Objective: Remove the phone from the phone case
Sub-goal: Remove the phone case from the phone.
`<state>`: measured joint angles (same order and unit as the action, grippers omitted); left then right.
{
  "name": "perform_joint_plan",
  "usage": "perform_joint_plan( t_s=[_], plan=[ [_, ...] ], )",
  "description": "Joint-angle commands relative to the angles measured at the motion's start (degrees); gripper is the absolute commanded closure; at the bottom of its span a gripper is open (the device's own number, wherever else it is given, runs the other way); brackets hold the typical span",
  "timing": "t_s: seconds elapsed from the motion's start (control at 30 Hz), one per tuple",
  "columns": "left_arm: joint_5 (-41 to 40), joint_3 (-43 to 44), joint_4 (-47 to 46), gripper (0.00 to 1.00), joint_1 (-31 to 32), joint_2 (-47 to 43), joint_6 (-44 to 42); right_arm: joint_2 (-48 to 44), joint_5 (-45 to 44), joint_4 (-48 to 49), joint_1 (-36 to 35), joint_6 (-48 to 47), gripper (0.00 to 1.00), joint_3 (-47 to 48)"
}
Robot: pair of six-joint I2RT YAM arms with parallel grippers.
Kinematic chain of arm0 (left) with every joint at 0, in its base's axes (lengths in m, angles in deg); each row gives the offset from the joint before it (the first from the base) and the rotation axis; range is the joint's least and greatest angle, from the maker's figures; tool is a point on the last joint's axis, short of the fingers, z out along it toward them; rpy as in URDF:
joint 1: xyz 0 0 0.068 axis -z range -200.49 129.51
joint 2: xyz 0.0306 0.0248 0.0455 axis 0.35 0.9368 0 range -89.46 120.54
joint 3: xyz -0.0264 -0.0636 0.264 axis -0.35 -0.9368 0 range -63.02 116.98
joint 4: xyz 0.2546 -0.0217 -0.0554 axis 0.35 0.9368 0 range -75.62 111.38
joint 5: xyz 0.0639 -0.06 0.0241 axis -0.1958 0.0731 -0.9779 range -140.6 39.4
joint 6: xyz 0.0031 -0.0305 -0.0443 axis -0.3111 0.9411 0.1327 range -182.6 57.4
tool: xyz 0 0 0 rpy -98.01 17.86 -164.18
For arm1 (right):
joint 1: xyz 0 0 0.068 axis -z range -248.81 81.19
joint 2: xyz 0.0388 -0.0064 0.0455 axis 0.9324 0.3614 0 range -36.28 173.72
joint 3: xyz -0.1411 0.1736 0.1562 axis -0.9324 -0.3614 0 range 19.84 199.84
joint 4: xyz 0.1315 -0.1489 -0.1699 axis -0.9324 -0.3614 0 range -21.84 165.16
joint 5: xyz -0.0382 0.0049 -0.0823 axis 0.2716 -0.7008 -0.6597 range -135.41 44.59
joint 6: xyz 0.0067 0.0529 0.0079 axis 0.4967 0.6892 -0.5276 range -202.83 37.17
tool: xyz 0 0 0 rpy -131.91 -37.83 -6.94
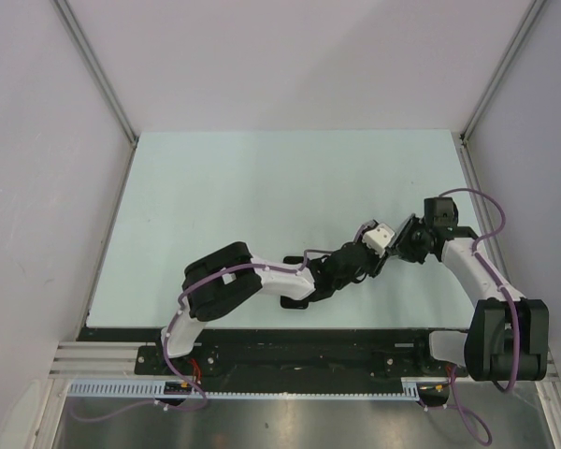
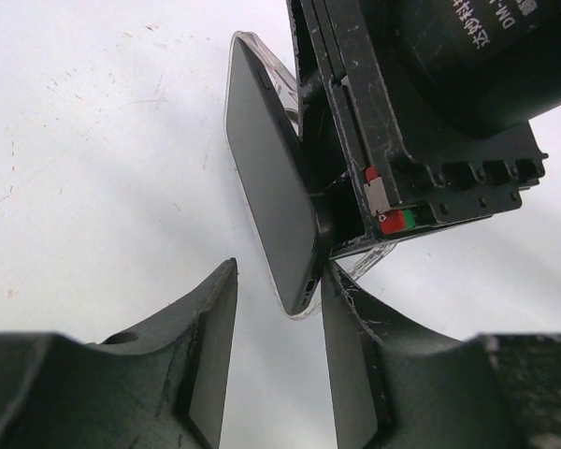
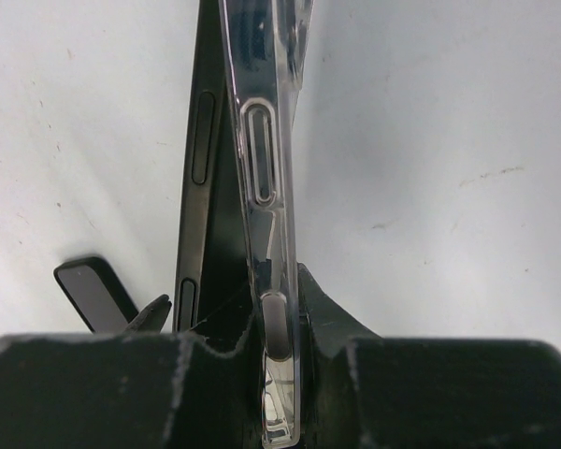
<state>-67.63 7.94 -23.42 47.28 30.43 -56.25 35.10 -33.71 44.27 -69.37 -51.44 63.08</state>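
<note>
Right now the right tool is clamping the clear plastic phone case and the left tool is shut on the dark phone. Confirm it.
Wrong on the left tool: it is open, not shut, its fingers apart either side of the lower corner of the dark slab-shaped phone, as the left wrist view shows. The right tool does clamp the clear plastic phone case.

A robotics lab cell: white panel walls (image 1: 290,56) around a pale-green table (image 1: 262,178).
</note>
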Motion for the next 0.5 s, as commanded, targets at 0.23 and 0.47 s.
perform_joint_plan(
  t_s=[0.23, 0.47],
  plan=[
    [-8.89, -2.22, 5.37, 0.62, -3.52, -1.86, 0.85, 0.78, -15.88, -10.41, -8.66, 2.79, 1.0, -1.06],
    [-8.27, -2.58, 7.92, 0.62, -3.87, -4.23, 4.64, 6.06, -20.14, -9.63, -14.2, 5.34, 1.0, -0.7]
  ],
)
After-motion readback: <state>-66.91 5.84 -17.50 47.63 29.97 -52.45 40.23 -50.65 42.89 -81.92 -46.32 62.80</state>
